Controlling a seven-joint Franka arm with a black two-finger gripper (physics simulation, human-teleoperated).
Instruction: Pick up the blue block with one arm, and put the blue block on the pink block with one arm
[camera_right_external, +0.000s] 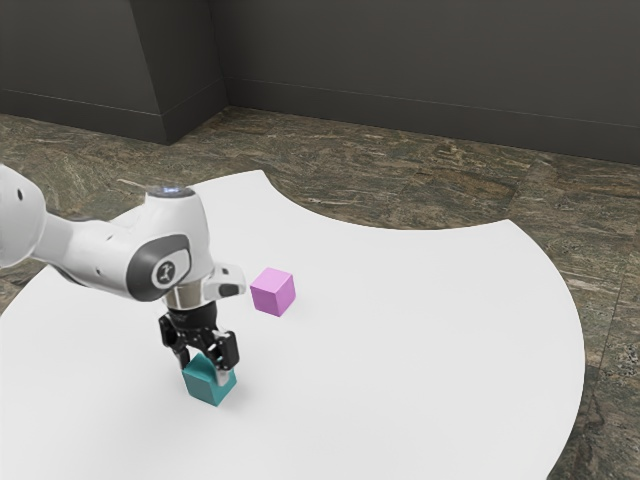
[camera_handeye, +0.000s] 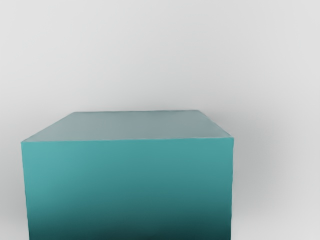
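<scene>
Exterior view, gripper over blue block, pink block apart, mid table

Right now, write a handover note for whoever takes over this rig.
Gripper: lowered onto the top of the blue block; grip cannot be read.
Blue block: appears to sit on the white table.
Pink block: apart from it, farther back and toward the exterior view's right, nothing on top.
Done: approach to the blue block.
Left: secure it, lift, carry, set it on the pink block.
</scene>
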